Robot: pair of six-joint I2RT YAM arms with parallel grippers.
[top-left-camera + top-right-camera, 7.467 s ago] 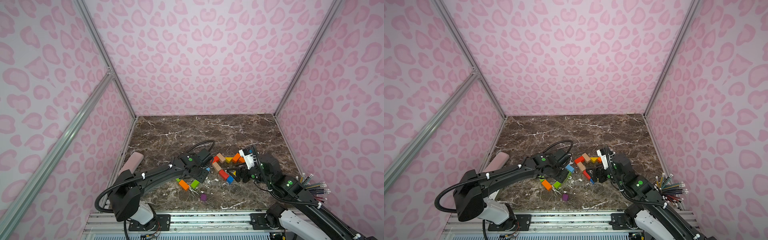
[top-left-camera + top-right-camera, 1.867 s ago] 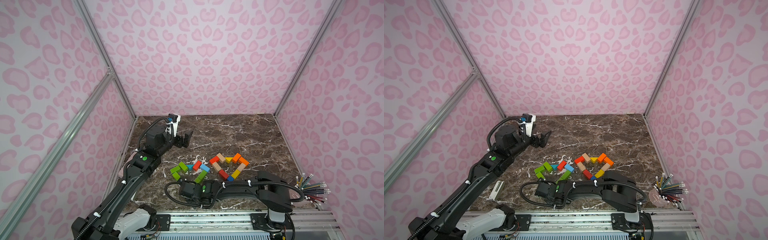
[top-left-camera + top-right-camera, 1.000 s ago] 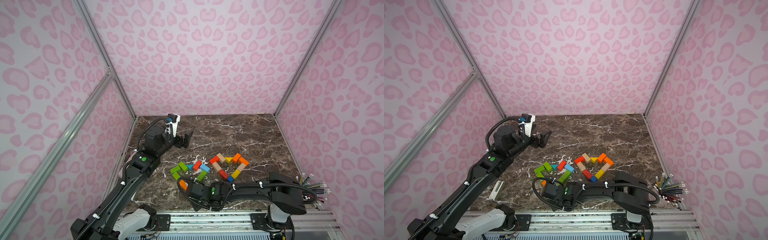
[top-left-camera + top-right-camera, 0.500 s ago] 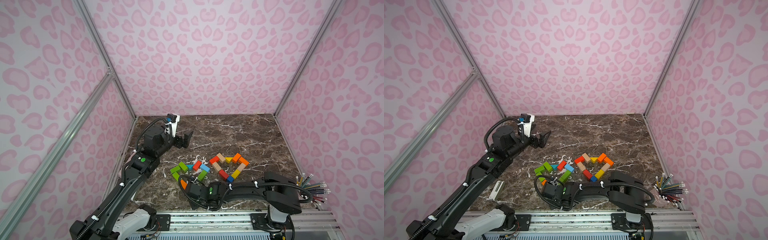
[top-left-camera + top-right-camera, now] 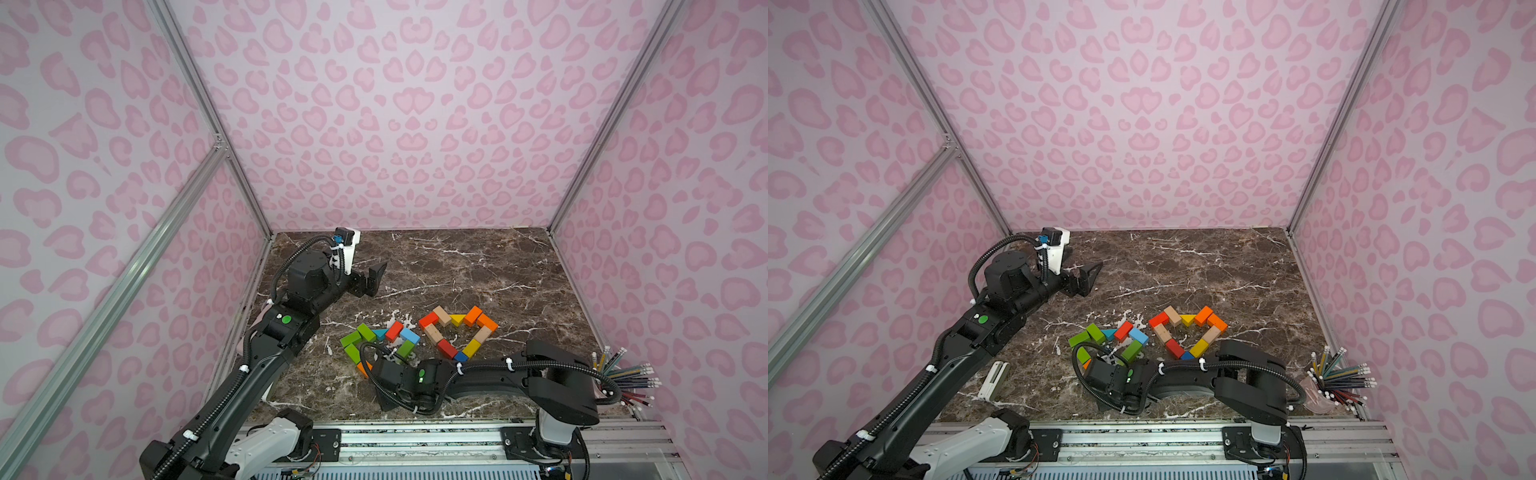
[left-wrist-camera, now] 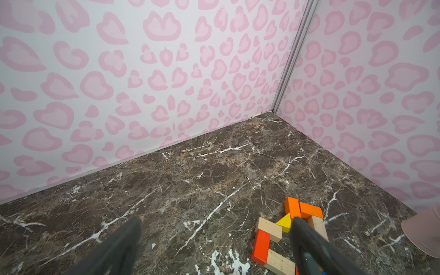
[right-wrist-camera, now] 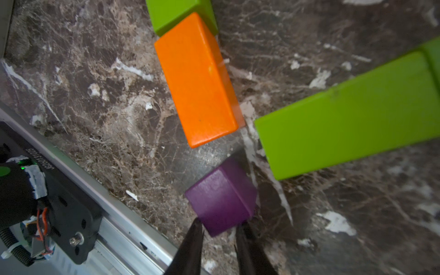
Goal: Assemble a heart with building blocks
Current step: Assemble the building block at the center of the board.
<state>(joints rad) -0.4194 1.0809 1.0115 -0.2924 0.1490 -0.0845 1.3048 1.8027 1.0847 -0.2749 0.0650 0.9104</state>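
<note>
Purple cube point(image 7: 222, 197) between tips of right gripper point(image 7: 219, 225), near orange brick point(image 7: 197, 81)

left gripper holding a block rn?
No, the left gripper has its jaws wide apart, with only bare table between them.

**A robot test cell in a lab**

This is a purpose-built robotics enclosure, not a lived-in room. Pink heart-print panels point(image 5: 395, 124) close it in on three sides, held in bare aluminium framing point(image 5: 219, 143). The table point(image 5: 478, 266) has a dark marble-look surface that fills the cell from wall to wall. Along its near edge runs a metal mounting rail point(image 5: 415, 442) with exposed wiring. The left arm point(image 5: 253, 374) and right arm point(image 5: 490, 380) are mounted on it, with cables zip-tied along their links. Staged props lie on the table: toy building blocks point(image 5: 432, 332) and a bundle of coloured pencils point(image 5: 627, 374).
</note>
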